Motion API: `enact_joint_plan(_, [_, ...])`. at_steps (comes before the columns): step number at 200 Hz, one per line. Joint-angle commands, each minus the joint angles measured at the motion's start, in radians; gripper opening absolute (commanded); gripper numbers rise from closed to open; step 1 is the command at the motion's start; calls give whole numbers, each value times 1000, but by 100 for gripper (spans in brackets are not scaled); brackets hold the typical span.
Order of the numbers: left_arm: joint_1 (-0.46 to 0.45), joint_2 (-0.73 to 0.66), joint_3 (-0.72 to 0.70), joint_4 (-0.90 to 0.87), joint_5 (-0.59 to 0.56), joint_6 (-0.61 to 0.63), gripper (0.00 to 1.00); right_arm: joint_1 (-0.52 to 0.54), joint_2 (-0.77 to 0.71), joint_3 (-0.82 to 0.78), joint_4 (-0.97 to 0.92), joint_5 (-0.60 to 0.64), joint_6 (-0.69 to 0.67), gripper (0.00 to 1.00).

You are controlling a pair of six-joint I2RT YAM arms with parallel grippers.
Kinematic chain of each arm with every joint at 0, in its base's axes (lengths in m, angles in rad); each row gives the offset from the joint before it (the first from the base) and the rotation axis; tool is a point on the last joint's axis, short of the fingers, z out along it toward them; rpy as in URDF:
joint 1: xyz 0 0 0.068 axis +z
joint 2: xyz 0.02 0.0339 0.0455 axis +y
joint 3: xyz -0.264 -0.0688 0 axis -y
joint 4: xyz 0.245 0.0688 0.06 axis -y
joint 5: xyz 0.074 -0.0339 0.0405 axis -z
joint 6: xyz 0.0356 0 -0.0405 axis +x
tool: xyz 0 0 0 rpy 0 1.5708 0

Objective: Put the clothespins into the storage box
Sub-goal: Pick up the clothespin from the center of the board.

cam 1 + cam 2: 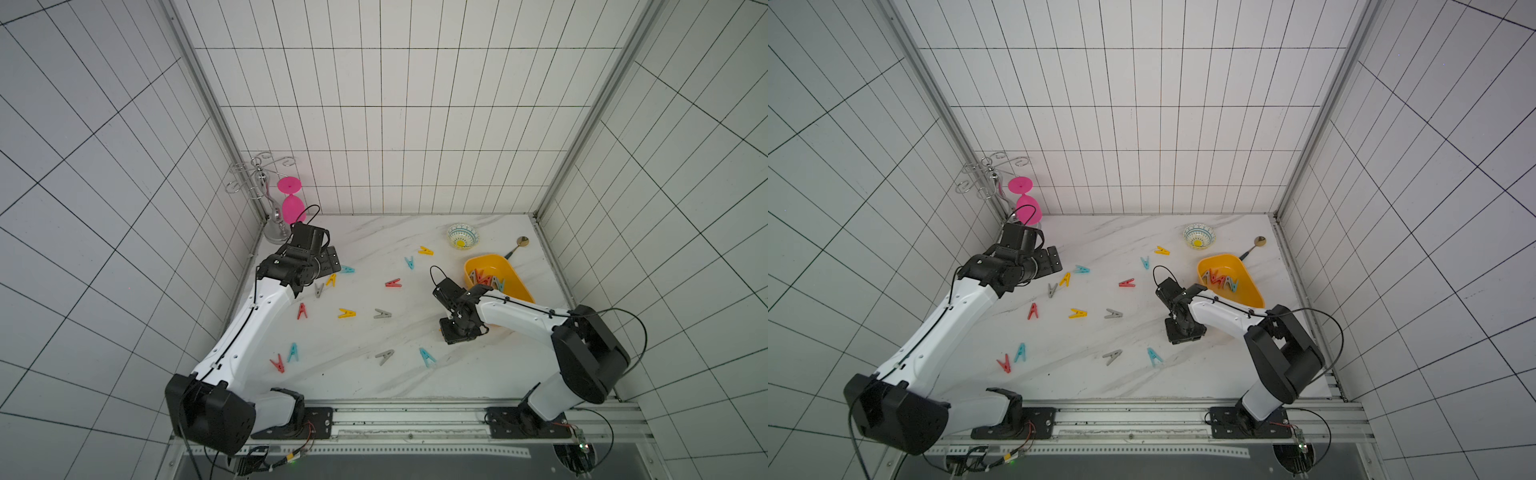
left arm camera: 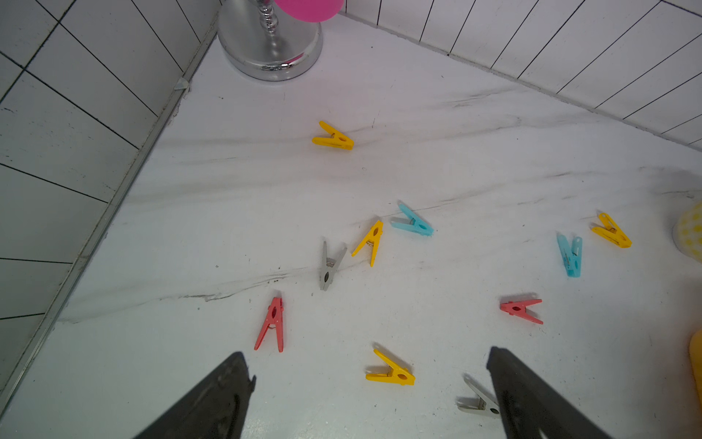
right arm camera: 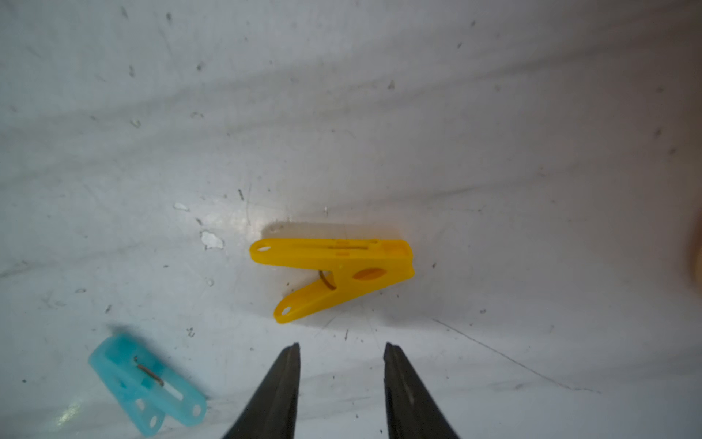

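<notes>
Inspector: State of the right hand (image 3: 342,345)?
Operator: Parted, empty, close to the yellow clothespin (image 3: 334,273) flat on the surface (image 3: 494,152); storage box (image 1: 490,261) nearby holds several; my left hand (image 2: 367,353) spread, idle.

Silver stand (image 1: 275,231), pink goblet (image 1: 292,208), patterned bowl (image 1: 469,235), gold spoon (image 1: 521,241)

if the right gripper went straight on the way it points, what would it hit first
Most likely the yellow clothespin, lying just ahead of the right gripper with nothing between. Depth is unclear, so the tips could touch bare table just short of it.
</notes>
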Motion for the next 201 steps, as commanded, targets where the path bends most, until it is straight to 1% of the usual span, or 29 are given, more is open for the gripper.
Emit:
enact_joint_plan(1, [-3,-21,2,3,-17,1,99,17,38,5,12,50,27,40])
enact_joint_plan(62, [-3,-22,1,6,-21,4,99,18,104,93,42,112,20,40])
enact_joint_plan(112, [-3,-18,-3,8,-28,12,99,14,183,174,-4,178,-26,47])
enact_joint_plan(165, [-1,-18,5,7,-27,13,99,-2,202,213,-21,188,-103,53])
enact_joint_plan(186, [-2,-15,13,4,-28,16,99,-10,199,218,0,178,-152,55])
enact_joint_plan(201, [-1,-12,19,2,-27,16,99,-13,203,226,11,149,-191,55])
